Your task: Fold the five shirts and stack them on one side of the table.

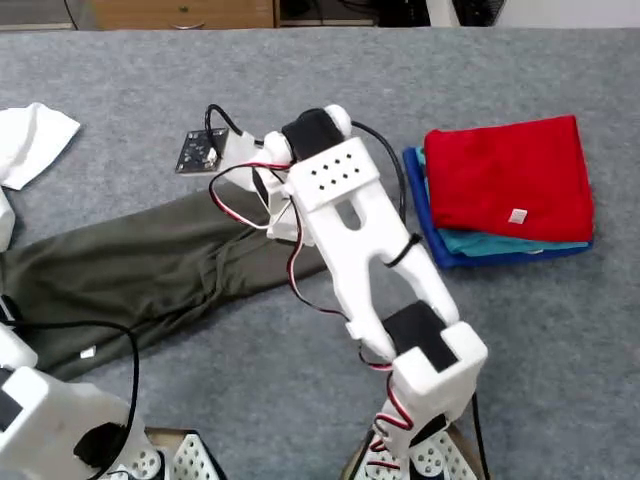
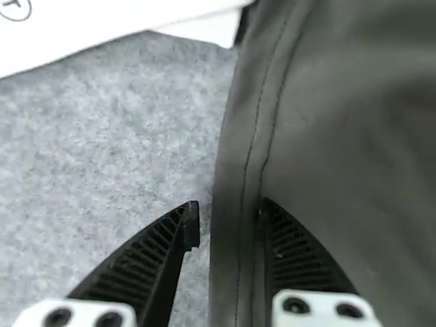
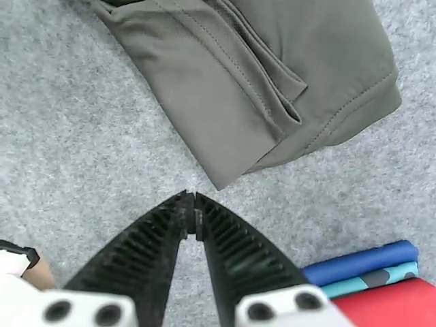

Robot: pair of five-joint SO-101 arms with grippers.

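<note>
A long, folded olive shirt (image 1: 150, 270) lies across the left half of the grey table (image 1: 300, 400). My left gripper (image 2: 228, 204) is open and straddles the olive shirt's seamed edge (image 2: 340, 136), one finger over the cloth and the other over bare table. My right gripper (image 3: 195, 201) is shut with nothing in it. It hovers just off the corner of the olive shirt's sleeve end (image 3: 259, 82). The right arm (image 1: 340, 190) reaches over that end. A white shirt (image 1: 35, 140) lies crumpled at the far left.
On the right side, a folded red shirt (image 1: 510, 175) tops a teal one (image 1: 500, 243) and a blue one (image 1: 430, 220). That stack's edge (image 3: 361, 262) is close beside my right gripper. White cloth (image 2: 102, 27) lies beyond the left gripper.
</note>
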